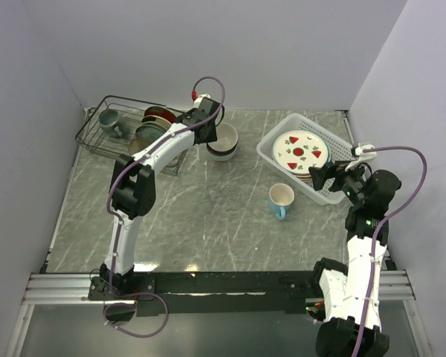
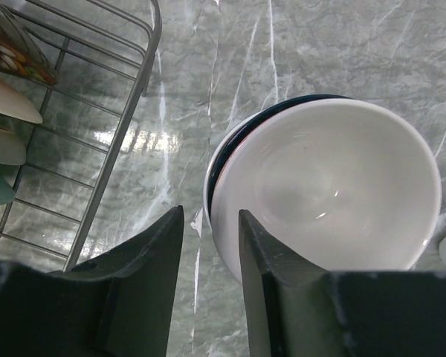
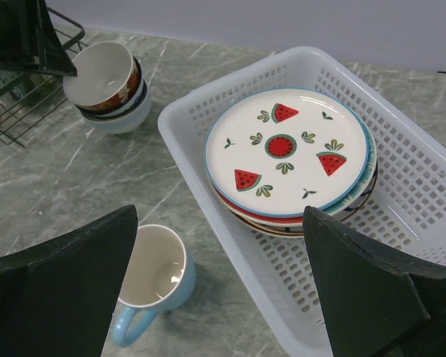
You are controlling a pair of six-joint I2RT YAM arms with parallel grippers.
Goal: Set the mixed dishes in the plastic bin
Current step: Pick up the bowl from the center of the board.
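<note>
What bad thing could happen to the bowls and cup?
The closing left gripper is lined up on the rim of the top cream bowl of a stack; lifting might tip the bowls beneath. The light blue mug sits near the white plastic lattice bin; the open right gripper could bump that wall.

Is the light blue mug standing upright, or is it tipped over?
Upright. The mug has its mouth facing up, its cream inside empty, and stands on the table outside the plastic bin.
</note>
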